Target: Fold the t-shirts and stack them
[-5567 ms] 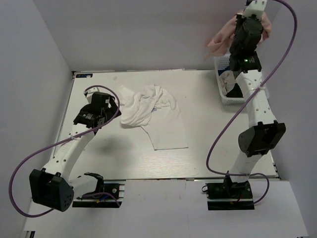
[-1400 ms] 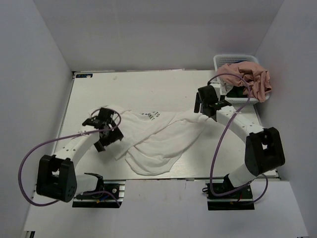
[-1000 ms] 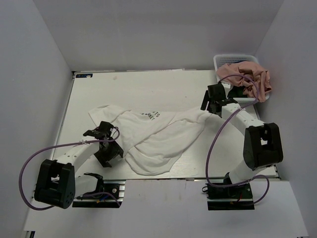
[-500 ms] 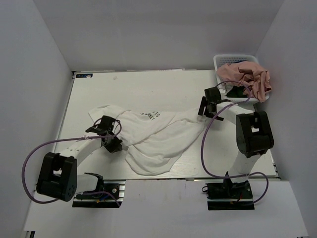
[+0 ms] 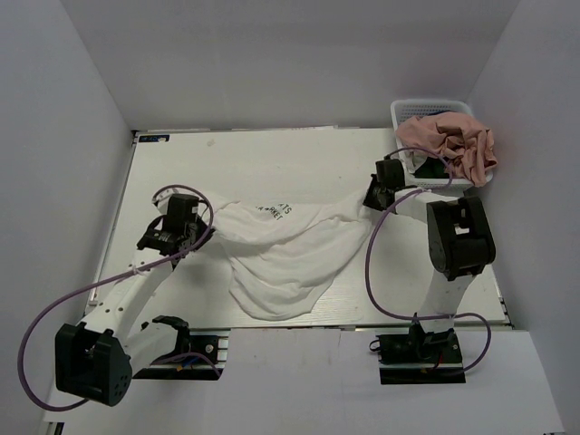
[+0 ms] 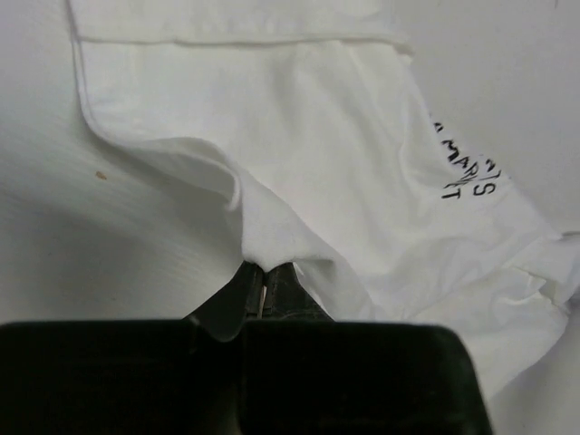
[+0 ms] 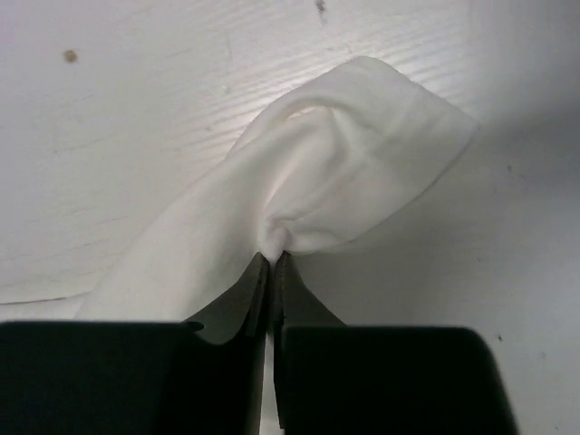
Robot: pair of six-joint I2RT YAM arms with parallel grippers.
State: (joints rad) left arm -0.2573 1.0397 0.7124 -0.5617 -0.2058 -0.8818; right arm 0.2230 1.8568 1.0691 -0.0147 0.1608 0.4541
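Note:
A large white t-shirt [image 5: 290, 249] with dark lettering [image 5: 275, 211] lies rumpled and stretched across the middle of the table. My left gripper [image 5: 201, 232] is shut on a fold at the shirt's left side; the left wrist view shows the cloth [image 6: 317, 154] pinched at the fingertips [image 6: 265, 272]. At the shirt's right corner, my right gripper [image 5: 373, 201] is shut on a bunched tip of fabric [image 7: 344, 172], which rises from between the tips [image 7: 272, 258]. A pink t-shirt [image 5: 449, 140] is heaped on the basket at the back right.
The white mesh basket [image 5: 426, 104] stands in the back right corner, close behind my right gripper. Grey walls enclose the table [image 5: 272, 159] on the left, back and right. A purple cable loops from each arm.
My right gripper has closed on the shirt's right corner. My left gripper, shut on the left fold, now holds it above the table.

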